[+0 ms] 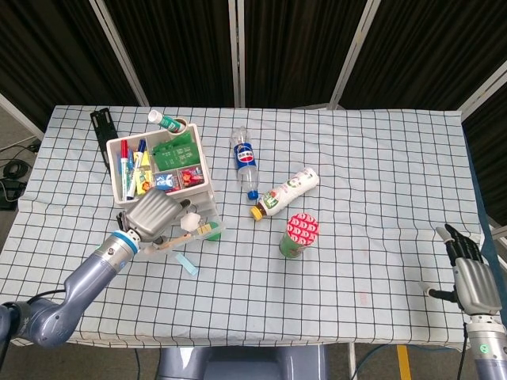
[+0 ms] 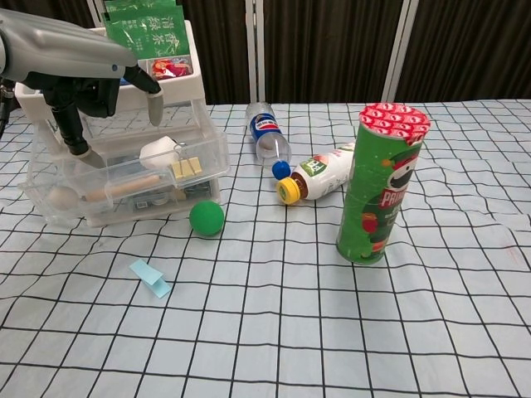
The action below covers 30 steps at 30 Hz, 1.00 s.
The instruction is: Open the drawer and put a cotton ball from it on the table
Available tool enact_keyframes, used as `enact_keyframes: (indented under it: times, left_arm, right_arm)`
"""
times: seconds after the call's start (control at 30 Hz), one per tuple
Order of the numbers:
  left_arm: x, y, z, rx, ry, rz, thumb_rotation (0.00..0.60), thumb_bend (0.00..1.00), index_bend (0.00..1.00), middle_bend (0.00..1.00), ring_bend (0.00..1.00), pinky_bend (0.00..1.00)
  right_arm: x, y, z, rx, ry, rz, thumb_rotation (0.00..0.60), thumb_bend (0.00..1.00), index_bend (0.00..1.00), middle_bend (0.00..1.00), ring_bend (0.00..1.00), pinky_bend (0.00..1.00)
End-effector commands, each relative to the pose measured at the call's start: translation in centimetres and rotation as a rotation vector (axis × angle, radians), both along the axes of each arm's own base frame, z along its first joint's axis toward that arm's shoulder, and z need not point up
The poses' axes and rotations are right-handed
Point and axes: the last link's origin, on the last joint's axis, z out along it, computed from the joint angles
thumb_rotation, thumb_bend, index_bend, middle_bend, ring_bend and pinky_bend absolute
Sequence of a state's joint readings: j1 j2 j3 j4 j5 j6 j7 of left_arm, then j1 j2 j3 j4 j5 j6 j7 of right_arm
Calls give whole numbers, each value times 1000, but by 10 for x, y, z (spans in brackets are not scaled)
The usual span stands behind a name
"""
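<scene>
Your inventory by material: tabletop under matt checked cloth, lightly wrinkled. Drawer of clear glossy plastic. Left hand in smooth grey metal-look shell. Chip can in glossy printed card. Ball matt green. Cola bottle clear plastic.
</scene>
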<state>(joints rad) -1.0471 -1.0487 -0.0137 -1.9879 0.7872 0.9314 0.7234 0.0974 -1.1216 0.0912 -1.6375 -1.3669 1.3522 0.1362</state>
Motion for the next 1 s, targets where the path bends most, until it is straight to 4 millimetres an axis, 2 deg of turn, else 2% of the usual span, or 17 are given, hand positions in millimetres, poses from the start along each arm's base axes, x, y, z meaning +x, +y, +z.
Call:
enact_keyframes:
  times: [0.03, 0.6, 0.93, 1.0]
  left_arm:
    - [5, 3, 0, 8, -4, -5, 600, 0, 307, 957, 872, 811]
    - [22, 8, -22, -14, 59, -12, 600, 1, 338, 957, 871, 811]
    - [22, 8, -28, -11, 73, 5, 600, 62, 404, 957, 871, 811]
    - [22, 7, -28, -10, 73, 6, 600, 100, 430, 957, 871, 811]
  right_arm:
    - [-1, 0, 0, 0, -2, -2, 600, 37, 1, 0, 0, 0]
    - [-2, -1, 5, -5, -24, -9, 600, 37, 3, 0, 0, 0]
    - [-2, -1, 9, -19, -35, -10, 600, 37, 3, 0, 0, 0]
    - [-2, -1, 9, -18, -35, -10, 600, 37, 3, 0, 0, 0]
